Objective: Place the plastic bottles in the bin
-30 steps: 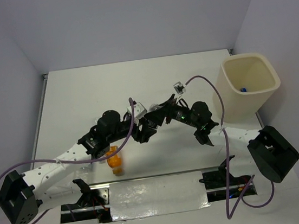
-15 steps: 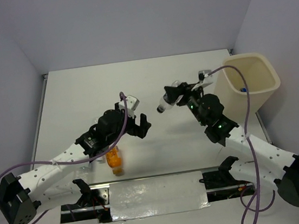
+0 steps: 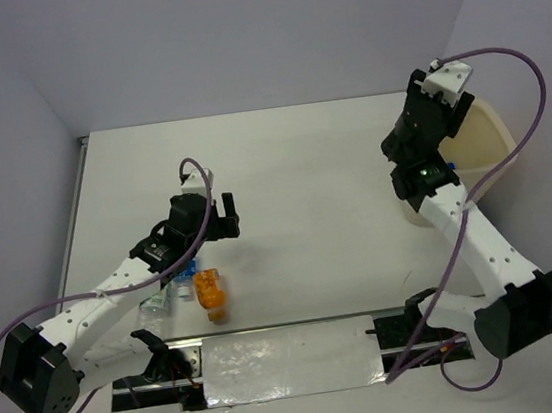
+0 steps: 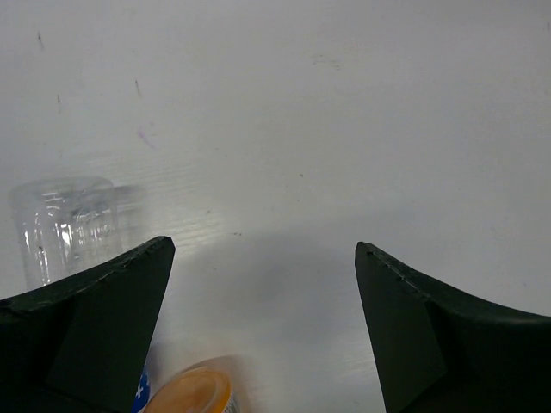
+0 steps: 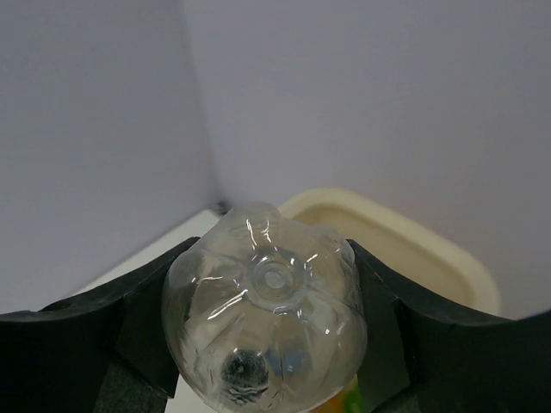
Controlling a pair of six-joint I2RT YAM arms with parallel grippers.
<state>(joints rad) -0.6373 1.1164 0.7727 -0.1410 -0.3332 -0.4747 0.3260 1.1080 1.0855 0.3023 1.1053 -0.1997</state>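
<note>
A clear plastic bottle sits base-first toward the camera in the right wrist view, with my right gripper shut on its sides. That gripper is raised at the near rim of the cream bin, whose rim shows just beyond the bottle. My left gripper hangs open over bare table, its jaws wide with nothing between them. An orange bottle and a clear bottle lie by the left arm. In the left wrist view, the clear bottle lies left and the orange bottle below.
Purple cables loop from both arms. A metal rail runs along the near table edge between the arm bases. Grey walls close in the table at the back and sides.
The grippers met at mid-table, then the right arm carried the clear bottle up and right to the bin. The left gripper opened and drew back left.
</note>
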